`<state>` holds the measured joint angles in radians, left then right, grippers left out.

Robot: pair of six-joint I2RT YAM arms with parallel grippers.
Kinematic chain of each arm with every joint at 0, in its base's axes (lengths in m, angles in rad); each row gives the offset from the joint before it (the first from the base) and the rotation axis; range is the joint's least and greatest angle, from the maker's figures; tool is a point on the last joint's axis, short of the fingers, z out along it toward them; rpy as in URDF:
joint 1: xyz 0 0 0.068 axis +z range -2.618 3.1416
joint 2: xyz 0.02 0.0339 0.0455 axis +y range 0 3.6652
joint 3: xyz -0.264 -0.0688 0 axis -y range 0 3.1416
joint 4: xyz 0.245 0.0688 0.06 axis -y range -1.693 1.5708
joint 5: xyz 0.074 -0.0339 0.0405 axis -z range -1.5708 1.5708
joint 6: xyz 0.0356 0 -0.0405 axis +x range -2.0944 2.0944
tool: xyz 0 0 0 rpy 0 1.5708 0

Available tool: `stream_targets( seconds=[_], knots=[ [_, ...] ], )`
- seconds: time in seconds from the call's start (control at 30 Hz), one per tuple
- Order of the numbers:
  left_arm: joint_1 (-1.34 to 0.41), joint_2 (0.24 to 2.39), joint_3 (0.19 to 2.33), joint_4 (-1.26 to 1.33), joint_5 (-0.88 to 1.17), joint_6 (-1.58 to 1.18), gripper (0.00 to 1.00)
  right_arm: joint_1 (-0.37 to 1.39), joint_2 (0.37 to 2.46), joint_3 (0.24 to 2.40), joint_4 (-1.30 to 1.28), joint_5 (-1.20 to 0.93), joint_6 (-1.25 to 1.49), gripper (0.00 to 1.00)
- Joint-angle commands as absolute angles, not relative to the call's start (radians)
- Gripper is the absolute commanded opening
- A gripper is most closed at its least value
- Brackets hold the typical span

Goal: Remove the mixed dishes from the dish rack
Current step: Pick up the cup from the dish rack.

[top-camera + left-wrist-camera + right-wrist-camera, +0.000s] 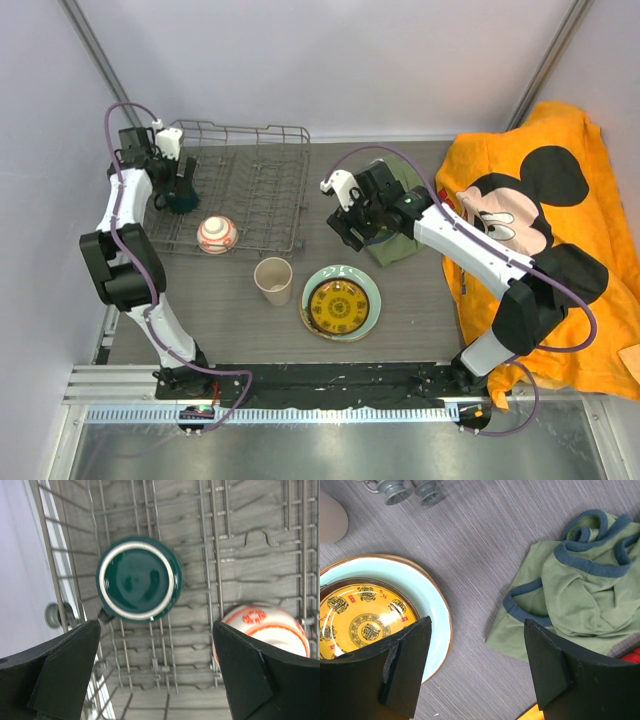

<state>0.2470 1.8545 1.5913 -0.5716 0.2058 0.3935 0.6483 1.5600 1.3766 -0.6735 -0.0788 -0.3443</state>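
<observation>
The dish rack [240,127] stands at the far left corner of the desk. In the top view the left gripper [181,188] hangs over its left end and hides part of the dark green mug [137,577]. The wrist view shows the mug from above as a round dark green shape with a pale ring. Whether it stands upright or upside down I cannot tell. The two fingers are wide apart and hold nothing.

The small red-and-white patterned bowl [217,234] lies in the rack by its near side, dome up. In the wrist view it is cut by the right finger.

The beige cup [273,280] stands upright on the desk, just before the rack's near right corner. Right of it is the pale green plate [370,296], with the small yellow patterned plate [338,307] on it.

The right gripper [477,630] hovers with fingers apart over bare desk, between this plate and the olive-green cloth [580,595]. One finger hides part of the yellow plate. An orange cartoon cloth [500,160] covers the right edge.
</observation>
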Motion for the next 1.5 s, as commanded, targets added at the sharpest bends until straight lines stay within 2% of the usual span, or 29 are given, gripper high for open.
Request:
stream_targets(
  seconds=[0.0, 0.3, 0.77, 1.47],
  knots=[
    [0.235, 1.897, 1.673, -0.521, 0.173, 0.437, 1.00, 0.653, 1.503, 1.362, -0.598, -0.117, -0.365, 0.79],
    [0.227, 1.994, 1.788, -0.593, 0.115, 0.491, 0.99, 0.655, 1.511, 1.339, -0.595, -0.118, -0.382, 0.79],
    [0.229, 2.098, 1.942, -0.770, 0.175, 0.558, 1.00, 0.655, 1.540, 1.325, -0.592, -0.101, -0.403, 0.79],
    [0.324, 2.152, 1.931, -0.830, 0.294, 0.864, 1.00, 0.647, 1.559, 1.310, -0.595, -0.107, -0.411, 0.79]
  ],
)
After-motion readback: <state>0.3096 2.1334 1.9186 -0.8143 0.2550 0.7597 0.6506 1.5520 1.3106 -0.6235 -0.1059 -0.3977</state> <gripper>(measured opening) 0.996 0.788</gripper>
